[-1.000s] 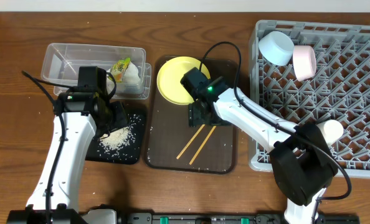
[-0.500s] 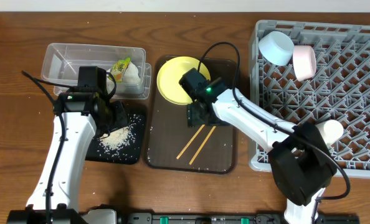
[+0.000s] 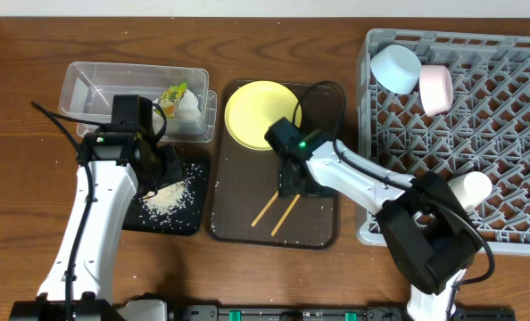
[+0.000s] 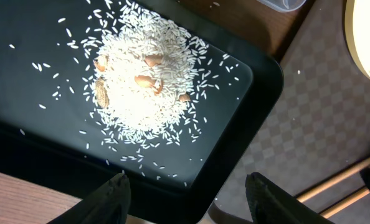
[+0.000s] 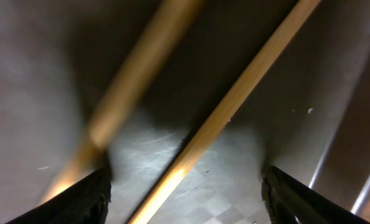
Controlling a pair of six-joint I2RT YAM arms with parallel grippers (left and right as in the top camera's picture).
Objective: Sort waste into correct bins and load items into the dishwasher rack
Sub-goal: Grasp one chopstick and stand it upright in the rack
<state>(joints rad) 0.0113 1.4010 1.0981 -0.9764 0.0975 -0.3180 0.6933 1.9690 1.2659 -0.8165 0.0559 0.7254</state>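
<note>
Chopsticks (image 5: 235, 98): 2 pale wooden sticks; right tool (image 5: 185, 186) wide astride them; left tool (image 4: 188, 196) wide.

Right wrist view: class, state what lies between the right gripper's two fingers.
The wooden chopsticks lie slantwise between the fingers of the open right gripper, on the dark brown tray. The right wrist view shows this.

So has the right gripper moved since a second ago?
Yes. Overhead, the right gripper has shifted away from the yellow plate, down the brown serving tray, to over the wooden chopsticks.
</note>
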